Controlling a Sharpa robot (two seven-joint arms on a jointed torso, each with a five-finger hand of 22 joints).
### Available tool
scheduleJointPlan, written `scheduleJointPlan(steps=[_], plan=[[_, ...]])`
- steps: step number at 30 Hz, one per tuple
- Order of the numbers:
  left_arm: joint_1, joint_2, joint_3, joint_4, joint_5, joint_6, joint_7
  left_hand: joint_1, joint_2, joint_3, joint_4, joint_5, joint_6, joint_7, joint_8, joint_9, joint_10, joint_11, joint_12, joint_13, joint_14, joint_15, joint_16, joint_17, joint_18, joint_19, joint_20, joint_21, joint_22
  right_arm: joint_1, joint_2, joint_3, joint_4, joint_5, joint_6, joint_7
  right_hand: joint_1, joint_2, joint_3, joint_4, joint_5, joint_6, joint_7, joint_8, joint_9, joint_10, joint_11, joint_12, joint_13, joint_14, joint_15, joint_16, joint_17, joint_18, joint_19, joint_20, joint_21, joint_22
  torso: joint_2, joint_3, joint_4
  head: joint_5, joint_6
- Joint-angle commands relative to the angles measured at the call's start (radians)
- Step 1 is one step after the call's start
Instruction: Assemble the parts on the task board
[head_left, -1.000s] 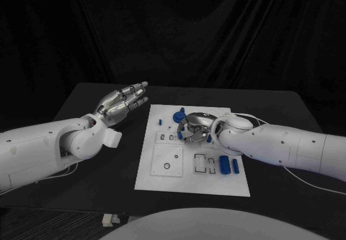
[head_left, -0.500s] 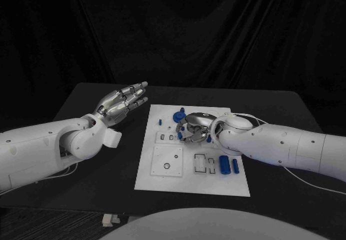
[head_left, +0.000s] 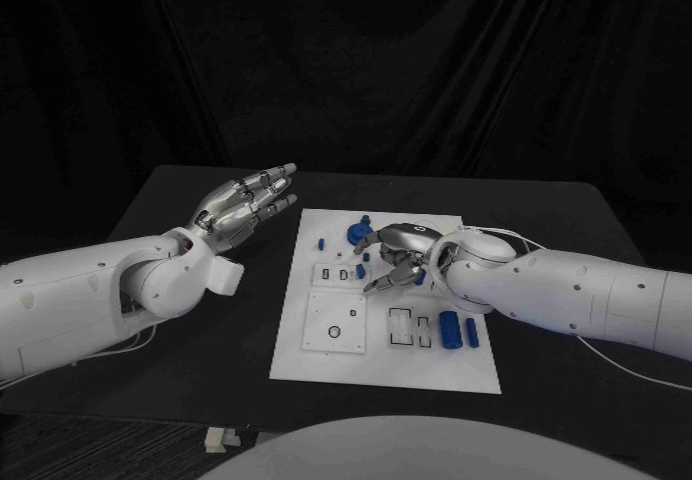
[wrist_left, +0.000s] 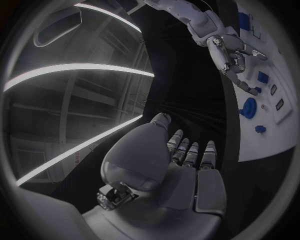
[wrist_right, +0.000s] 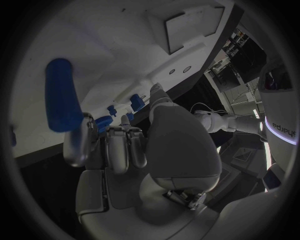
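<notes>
The white task board lies in the middle of the black table. My right hand hovers over its far middle with the fingers curved down at the board and nothing between them. A round blue part and a small blue peg stand just beyond the fingers. Two blue cylinders lie side by side near the board's right edge, under my right forearm. The nearer one lies well away from the fingertips. My left hand floats flat and open above the table, left of the board.
Several rectangular slots and a square plate with a hole mark the board's near half. Bare black table surrounds the board on all sides. My right hand and the round blue part also appear in the left wrist view.
My right hand has uncurled from over the small blue parts, and its fingers now reach down toward the board's middle. The left hand has not moved.
</notes>
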Motion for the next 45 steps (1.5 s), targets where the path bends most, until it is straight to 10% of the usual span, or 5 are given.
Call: scheduleJointPlan(steps=[1,10,23,34,45], plan=[[-0.001,-0.001,0.001,0.003,0.000,0.006,0.008,0.012,-0.003,0.004,-0.003,0.004,-0.005,-0.002,0.004,0.000,-0.002,0.005,0.004,0.000,0.002,0.003,0.003,0.001,0.011,0.000,0.004,0.004,0.001,0.025,-0.022,0.002,0.030,-0.008,-0.099,0.028,-0.017,-0.008,-0.021,0.001,-0.005,0.002,-0.001,0.007,-0.003,0.104,0.005,0.004,0.263,0.091,0.004,-0.004,0.226,0.018,-0.008,-0.001,-0.004,0.177,0.000,0.0000,-0.0004,0.003,0.000],[-0.001,-0.004,0.001,0.005,-0.089,-0.034,0.012,0.013,-0.009,0.003,-0.007,-0.006,-0.004,-0.002,0.005,0.000,-0.002,0.006,0.006,0.000,0.002,0.002,0.003,0.001,0.011,0.002,0.005,0.005,0.002,0.113,-0.114,0.002,0.140,0.010,-0.232,0.087,-0.127,-0.031,-0.154,0.004,-0.002,0.017,0.001,0.022,-0.014,0.104,0.006,0.004,0.263,0.091,0.004,-0.003,0.226,0.017,-0.007,-0.001,0.000,0.179,-0.001,0.0001,-0.0006,0.002,0.000],[0.059,0.012,0.002,-0.023,-0.432,-0.260,-0.109,-0.183,-0.056,-0.171,0.069,-0.569,0.110,0.067,0.043,0.011,0.454,0.171,0.569,0.123,0.602,0.110,0.594,0.152,-0.021,0.657,0.065,0.379,0.182,0.209,-0.260,0.002,0.234,0.117,-0.309,0.150,-0.220,0.125,-0.064,-0.003,-0.006,0.133,0.002,0.091,-0.005,0.104,0.007,0.004,0.263,0.105,0.005,0.028,0.261,0.005,0.021,0.000,0.059,0.196,-0.003,0.0006,0.0003,0.019,0.000],[0.203,0.171,0.002,-0.127,-0.889,-0.071,-0.589,-0.222,0.001,-0.298,0.068,-0.499,0.621,0.020,0.250,0.095,1.544,-0.034,1.408,1.544,1.563,-0.092,1.559,1.560,-0.059,1.199,-0.102,1.254,0.988,0.202,-0.325,0.002,0.229,0.126,-0.263,0.116,-0.193,0.214,-0.056,-0.008,0.052,0.205,0.008,0.118,-0.011,0.104,0.012,0.004,0.263,0.106,0.008,0.030,0.263,-0.001,0.035,0.003,0.089,0.203,-0.022,0.0111,-0.0082,0.006,0.000],[0.250,0.398,0.003,-0.219,-1.001,0.389,-1.017,-0.308,0.045,-0.344,0.068,-0.438,0.695,-0.016,0.299,0.186,1.544,-0.064,1.408,1.544,1.567,-0.121,1.559,1.567,-0.111,1.360,-0.124,1.462,1.322,0.166,-0.339,0.002,0.229,0.126,-0.231,0.098,-0.168,0.232,-0.062,-0.010,0.095,0.216,0.010,0.117,-0.018,0.104,0.014,0.004,0.263,0.106,0.010,0.030,0.263,0.000,0.035,0.005,0.088,0.202,-0.029,0.0232,-0.0315,0.033,0.000]])
